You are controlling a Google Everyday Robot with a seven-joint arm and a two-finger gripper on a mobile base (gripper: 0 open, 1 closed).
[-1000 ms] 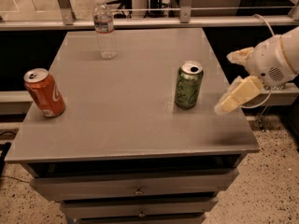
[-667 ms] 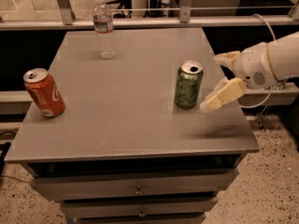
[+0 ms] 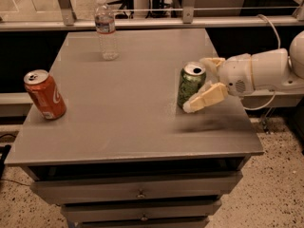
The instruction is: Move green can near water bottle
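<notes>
The green can (image 3: 188, 83) stands upright on the right side of the grey table (image 3: 118, 127). The water bottle (image 3: 107, 28) stands upright at the table's far edge, left of centre, well away from the can. My gripper (image 3: 196, 85) reaches in from the right at the can. It is open, with one cream finger (image 3: 211, 63) behind the can's top and the other finger (image 3: 205, 99) in front of its lower right side. The can is still resting on the table.
A red cola can (image 3: 44, 94) stands near the table's left edge. Drawers (image 3: 140, 193) sit under the tabletop. A metal rail (image 3: 142, 22) runs behind the table. My white arm (image 3: 263, 72) hangs over the right edge.
My gripper has moved left from beside the table's right edge until its fingers bracket the green can. The can, the bottle and the red can have not moved.
</notes>
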